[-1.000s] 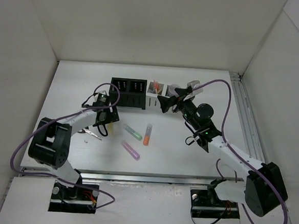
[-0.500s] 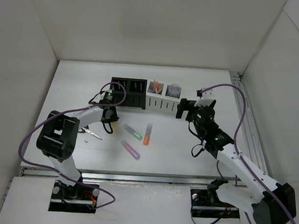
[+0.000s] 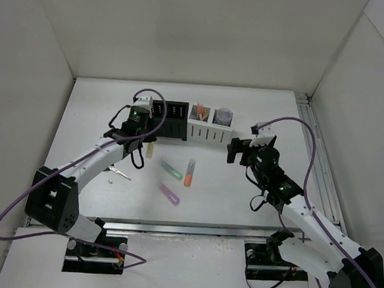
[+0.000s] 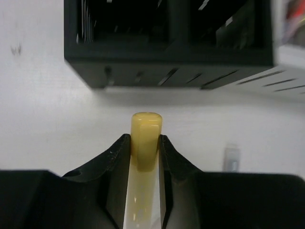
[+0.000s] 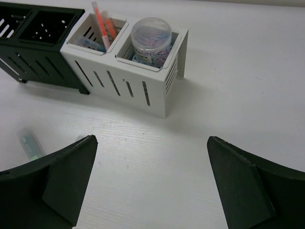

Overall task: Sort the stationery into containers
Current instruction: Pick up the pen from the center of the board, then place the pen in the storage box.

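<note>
Above the table, in the top external view, the left gripper [image 3: 147, 141] is closed around a short pale-yellow plastic marker [image 3: 150, 150], just in front of the black slatted two-compartment organiser [image 3: 174, 119]. A white slatted organiser [image 3: 209, 133] stands touching the black one's right end. Three more short markers lie loose on the white table [image 3: 241, 200]: a green one [image 3: 171, 169], an orange one [image 3: 189, 173] and a pink-purple one [image 3: 169, 194]. A thin silvery item [image 3: 116, 172] lies to their left, too small to identify. The right gripper [image 3: 234, 149] hovers near the white organiser and holds nothing.

Seen from the left wrist, both fingers press the yellow marker's barrel, with its rounded end poking out toward the black organiser's front wall. The marker is not yet over a compartment. It looks light, rigid and glossy, so it could slide lengthwise in the pinch. A hold nearer mid-barrel would probably steady it, though how much barrel lies behind the fingers is hidden.

From the right wrist, the jaws stand wide apart over bare table. The white organiser's left compartment holds thin pink-orange pens [image 5: 101, 21], and its right one holds a round clear tub of coloured clips [image 5: 151, 33]. The loose markers should handle much like the yellow one: light and smooth, best pinched across the middle.
</note>
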Controlling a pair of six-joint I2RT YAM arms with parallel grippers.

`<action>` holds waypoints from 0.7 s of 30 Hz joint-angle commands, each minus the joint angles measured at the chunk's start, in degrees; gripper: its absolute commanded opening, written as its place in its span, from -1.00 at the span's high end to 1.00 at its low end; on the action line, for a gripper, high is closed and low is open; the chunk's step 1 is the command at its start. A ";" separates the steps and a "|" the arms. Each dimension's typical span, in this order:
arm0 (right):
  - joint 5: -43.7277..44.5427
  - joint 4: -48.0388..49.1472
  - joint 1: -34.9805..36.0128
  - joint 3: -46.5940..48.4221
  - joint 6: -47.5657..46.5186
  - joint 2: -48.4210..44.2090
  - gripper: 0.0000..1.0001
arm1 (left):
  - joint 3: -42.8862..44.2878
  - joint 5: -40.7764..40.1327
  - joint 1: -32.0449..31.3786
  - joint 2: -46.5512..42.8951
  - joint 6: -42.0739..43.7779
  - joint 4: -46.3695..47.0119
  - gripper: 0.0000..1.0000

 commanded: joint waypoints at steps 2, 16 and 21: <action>-4.98 6.71 0.02 -0.16 -3.90 -0.43 -0.96 | 7.35 6.27 -0.40 -3.89 9.53 15.89 1.00; -3.23 6.98 0.10 -2.36 -6.98 -1.66 -0.96 | 21.51 13.50 -0.40 16.05 12.80 45.60 0.82; -3.75 6.98 0.19 -2.71 -7.06 -1.14 -0.96 | 22.48 12.10 -0.40 23.09 9.81 52.20 0.81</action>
